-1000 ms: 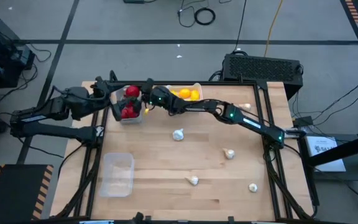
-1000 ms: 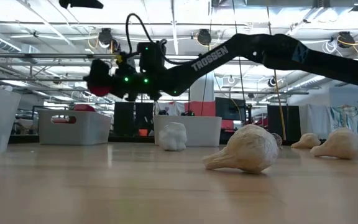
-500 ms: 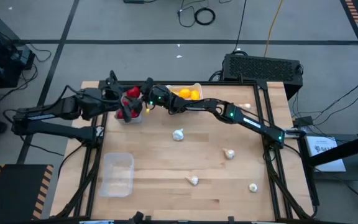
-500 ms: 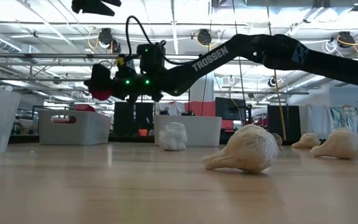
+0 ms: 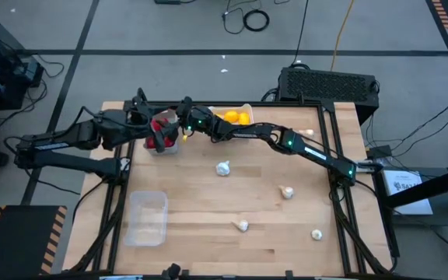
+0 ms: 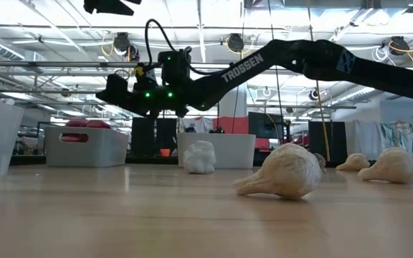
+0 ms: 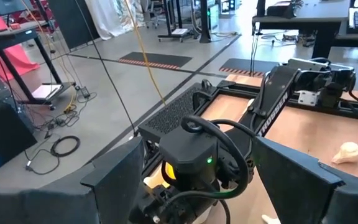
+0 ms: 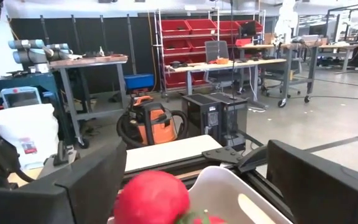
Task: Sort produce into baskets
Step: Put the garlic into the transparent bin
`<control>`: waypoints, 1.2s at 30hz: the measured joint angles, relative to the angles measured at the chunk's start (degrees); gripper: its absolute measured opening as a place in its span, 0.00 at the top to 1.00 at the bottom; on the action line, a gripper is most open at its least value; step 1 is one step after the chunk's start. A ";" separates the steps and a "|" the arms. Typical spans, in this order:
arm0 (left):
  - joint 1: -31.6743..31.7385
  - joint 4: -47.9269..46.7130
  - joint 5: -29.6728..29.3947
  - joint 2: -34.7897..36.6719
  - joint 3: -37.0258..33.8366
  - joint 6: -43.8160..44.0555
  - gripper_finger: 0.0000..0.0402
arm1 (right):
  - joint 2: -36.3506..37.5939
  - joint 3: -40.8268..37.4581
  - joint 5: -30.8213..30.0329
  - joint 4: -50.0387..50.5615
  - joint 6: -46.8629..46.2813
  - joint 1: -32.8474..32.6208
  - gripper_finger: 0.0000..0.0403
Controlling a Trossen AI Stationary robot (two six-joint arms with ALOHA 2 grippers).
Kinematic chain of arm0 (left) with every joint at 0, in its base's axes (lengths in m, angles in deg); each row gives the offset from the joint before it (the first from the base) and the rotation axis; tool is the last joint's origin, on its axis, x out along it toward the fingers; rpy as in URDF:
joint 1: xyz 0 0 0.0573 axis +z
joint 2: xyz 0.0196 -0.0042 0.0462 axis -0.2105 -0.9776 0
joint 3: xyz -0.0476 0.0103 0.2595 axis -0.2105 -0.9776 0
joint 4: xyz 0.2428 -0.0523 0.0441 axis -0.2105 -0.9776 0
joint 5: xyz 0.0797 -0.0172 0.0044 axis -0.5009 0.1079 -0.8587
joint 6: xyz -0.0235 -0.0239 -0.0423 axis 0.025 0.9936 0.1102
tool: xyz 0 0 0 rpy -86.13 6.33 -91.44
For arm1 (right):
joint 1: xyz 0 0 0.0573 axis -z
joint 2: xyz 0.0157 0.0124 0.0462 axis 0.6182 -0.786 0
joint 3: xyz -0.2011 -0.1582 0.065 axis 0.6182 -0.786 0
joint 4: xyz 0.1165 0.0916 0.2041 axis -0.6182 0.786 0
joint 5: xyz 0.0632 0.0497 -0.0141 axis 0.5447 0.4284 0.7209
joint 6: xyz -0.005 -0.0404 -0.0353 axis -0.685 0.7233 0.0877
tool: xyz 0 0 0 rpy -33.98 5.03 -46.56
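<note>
My right gripper (image 5: 171, 124) hangs open over the grey basket (image 5: 164, 146) at the table's far left; it also shows in the low view (image 6: 113, 93). In the right wrist view its fingers stand wide apart (image 8: 194, 168) above a red tomato (image 8: 151, 198). That tomato lies on other tomatoes (image 5: 160, 134) in the basket. My left gripper (image 5: 141, 109) is open and empty, high beside the basket, facing the right arm (image 7: 197, 162). Yellow fruits (image 5: 236, 118) lie in the white basket (image 5: 247, 109).
A clear basket (image 5: 148, 218) stands near the front left. Several garlic bulbs lie loose on the table, one in the middle (image 5: 223, 168), others toward the right and front (image 5: 286, 191) (image 5: 241, 225) (image 5: 316, 233). The two arms are close together over the far left.
My right gripper has opened and let go of the red tomato, which has dropped onto the tomatoes in the grey basket. My left gripper has barely moved, staying high and open.
</note>
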 joint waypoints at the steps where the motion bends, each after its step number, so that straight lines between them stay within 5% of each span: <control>1: 0.00 -0.30 0.00 0.06 0.00 0.02 0.24 | 0.00 0.00 -0.02 0.00 0.00 0.00 0.07; 12: 0.00 -0.72 0.00 0.30 0.00 -1.00 0.24 | 1.17 -0.04 1.36 4.98 -1.30 -0.33 0.07; 27: -0.04 -2.59 0.83 1.14 -3.70 -2.74 0.24 | 17.08 -0.02 4.60 62.25 4.46 -2.72 0.07; 36: -0.42 -2.57 15.15 5.81 -6.21 -0.46 0.24 | 24.25 0.00 5.01 95.44 -1.72 -8.89 0.07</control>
